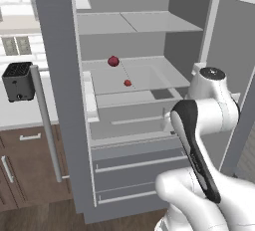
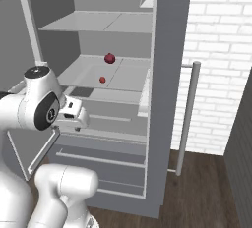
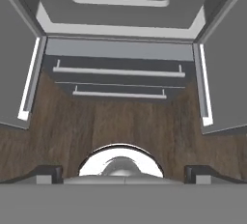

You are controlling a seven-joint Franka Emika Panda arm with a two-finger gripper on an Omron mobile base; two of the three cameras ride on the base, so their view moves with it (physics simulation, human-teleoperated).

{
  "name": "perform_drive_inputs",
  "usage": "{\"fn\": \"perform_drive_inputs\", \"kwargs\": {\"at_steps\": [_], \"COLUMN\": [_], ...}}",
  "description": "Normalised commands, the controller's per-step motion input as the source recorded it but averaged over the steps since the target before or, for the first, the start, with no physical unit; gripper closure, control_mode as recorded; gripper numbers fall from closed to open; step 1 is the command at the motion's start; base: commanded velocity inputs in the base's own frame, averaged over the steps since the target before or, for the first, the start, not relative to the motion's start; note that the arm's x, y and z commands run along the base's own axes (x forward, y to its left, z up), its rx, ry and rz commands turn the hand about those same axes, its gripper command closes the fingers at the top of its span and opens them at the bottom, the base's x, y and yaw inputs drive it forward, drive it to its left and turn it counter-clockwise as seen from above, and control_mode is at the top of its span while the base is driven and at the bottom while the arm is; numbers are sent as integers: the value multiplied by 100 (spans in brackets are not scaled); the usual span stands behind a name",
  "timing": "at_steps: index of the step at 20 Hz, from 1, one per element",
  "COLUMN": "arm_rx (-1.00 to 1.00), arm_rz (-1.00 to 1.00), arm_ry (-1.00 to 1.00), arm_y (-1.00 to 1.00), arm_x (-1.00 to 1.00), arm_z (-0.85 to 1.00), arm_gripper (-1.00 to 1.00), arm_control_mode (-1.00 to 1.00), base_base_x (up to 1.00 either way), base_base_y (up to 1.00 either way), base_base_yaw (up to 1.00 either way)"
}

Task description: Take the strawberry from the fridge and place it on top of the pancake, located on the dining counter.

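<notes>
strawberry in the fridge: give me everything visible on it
The strawberry is a tiny bright red blob, detail too small to resolve. It rests on a pale grey shelf inside the open fridge, toward the shelf's front. A larger dark maroon fruit sits apart behind it on the same shelf. Nothing else touches the strawberry.

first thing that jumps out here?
The fridge stands wide open, and two red fruits sit on its middle shelf: a dark maroon one at the back, the tiny strawberry nearer the front. The gripper, open, points down at the wood floor before the drawers.
</notes>
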Motion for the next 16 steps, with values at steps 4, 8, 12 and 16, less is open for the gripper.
{"fn": "perform_drive_inputs", "kwargs": {"at_steps": [4,8,12,16], "arm_rx": [0,-4,0,1], "arm_rz": [-6,-10,-7,3], "arm_ry": [0,0,-9,-6], "arm_y": [-2,-2,-6,-14], "arm_x": [-5,-22,-30,-11], "arm_z": [-6,-17,-23,-7], "arm_gripper": [-100,-100,-100,-100], "arm_control_mode": [-100,-100,-100,-100], "base_base_x": [0,0,0,0], "base_base_y": [0,0,0,0], "base_base_yaw": [0,0,0,0]}}
